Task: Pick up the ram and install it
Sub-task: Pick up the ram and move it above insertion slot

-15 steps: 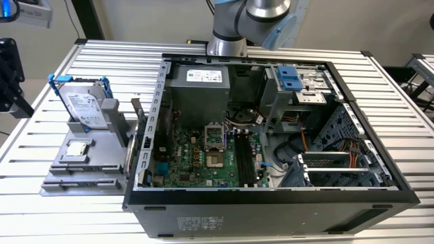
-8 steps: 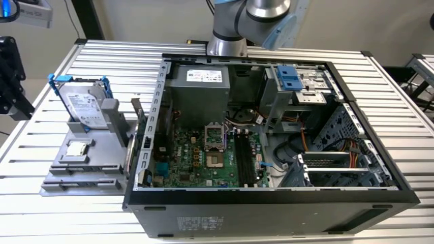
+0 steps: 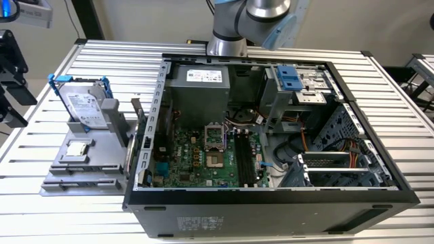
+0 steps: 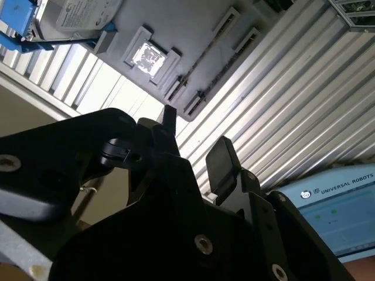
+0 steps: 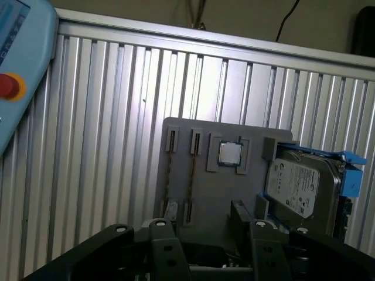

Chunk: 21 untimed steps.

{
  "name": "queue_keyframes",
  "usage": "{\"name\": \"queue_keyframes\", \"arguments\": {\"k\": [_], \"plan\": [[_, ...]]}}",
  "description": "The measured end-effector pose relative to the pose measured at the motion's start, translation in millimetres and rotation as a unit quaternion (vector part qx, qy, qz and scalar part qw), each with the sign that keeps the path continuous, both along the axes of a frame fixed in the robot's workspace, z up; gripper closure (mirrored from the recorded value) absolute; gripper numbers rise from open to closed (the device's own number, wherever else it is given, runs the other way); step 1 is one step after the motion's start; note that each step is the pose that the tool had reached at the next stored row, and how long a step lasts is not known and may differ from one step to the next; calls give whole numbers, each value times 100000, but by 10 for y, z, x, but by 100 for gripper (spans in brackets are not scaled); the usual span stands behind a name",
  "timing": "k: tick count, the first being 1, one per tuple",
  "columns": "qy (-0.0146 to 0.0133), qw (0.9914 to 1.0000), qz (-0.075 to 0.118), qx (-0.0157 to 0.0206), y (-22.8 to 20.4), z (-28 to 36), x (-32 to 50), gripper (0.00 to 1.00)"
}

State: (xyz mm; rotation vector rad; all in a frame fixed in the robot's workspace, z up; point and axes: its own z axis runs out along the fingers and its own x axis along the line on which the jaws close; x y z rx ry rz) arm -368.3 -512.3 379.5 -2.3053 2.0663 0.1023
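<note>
My gripper (image 5: 202, 225) hangs open and empty high above the grey holder tray (image 5: 199, 132). In the second wrist view its two black fingers (image 4: 220, 157) stand apart, with the tray (image 4: 193, 23) far below them. Two long narrow slots run along the tray's edge; a thin dark strip (image 5: 193, 170) stands edge-on in one, and it looks like the ram, though I cannot tell for certain. In the exterior view the tray (image 3: 81, 162) lies on the exterior view's left of the open computer case (image 3: 271, 198), whose motherboard shows black memory slots (image 3: 245, 155).
A silver hard drive in a blue bracket (image 5: 302, 184) stands at one end of the tray, with a small square processor chip (image 5: 229, 153) beside it. A light-blue teach pendant (image 5: 17, 64) lies on the ribbed aluminium table (image 5: 105, 117). The arm's base (image 3: 227, 43) stands behind the case.
</note>
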Motion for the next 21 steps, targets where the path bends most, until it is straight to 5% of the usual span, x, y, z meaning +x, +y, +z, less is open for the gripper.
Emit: {"name": "queue_keyframes", "arguments": {"k": [7, 21], "plan": [[-3, 100000, -232, 4, 0, -12, 0, 0], [-7, 99973, -2328, 5, 0, -168, 18, 0]]}}
